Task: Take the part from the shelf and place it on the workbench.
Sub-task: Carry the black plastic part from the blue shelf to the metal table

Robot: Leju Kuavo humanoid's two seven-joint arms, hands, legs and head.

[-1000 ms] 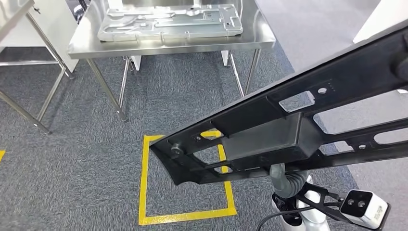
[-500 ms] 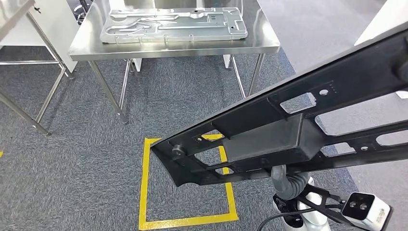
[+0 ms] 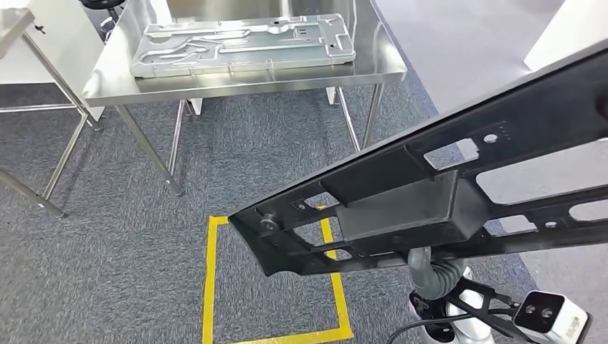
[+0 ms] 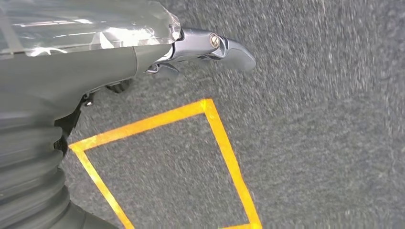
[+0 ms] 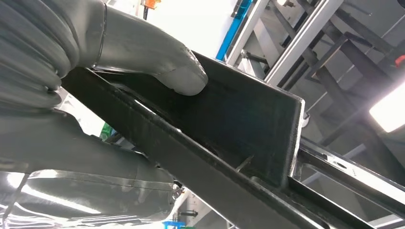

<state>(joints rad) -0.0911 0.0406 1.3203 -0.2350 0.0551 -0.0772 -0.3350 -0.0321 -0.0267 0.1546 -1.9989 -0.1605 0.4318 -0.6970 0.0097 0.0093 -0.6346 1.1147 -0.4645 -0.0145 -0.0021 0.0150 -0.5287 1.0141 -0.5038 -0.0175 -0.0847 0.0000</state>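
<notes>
A long black frame part (image 3: 430, 193) with cut-outs crosses the right half of the head view, tilted, its near end over the carpet. My right hand (image 5: 143, 52) grips it from underneath, the thumb pressing on its flat black wall (image 5: 239, 119); in the head view the part hides some of that hand. The steel workbench (image 3: 236, 77) stands ahead at the top left, some way beyond the part's tip. My left hand (image 4: 210, 45) hangs over the carpet with a finger stretched out and nothing in it.
A silver stamped metal plate (image 3: 244, 44) lies on the workbench. A yellow taped square (image 3: 208, 287) marks the grey carpet below the part. Legs of a second steel table (image 3: 43, 143) stand at the far left. A white panel (image 3: 566, 32) is at the top right.
The background has shifted slightly: the workbench and the yellow square now sit a little further left, so the camera has moved a little. The black part stays in my right hand's grip.
</notes>
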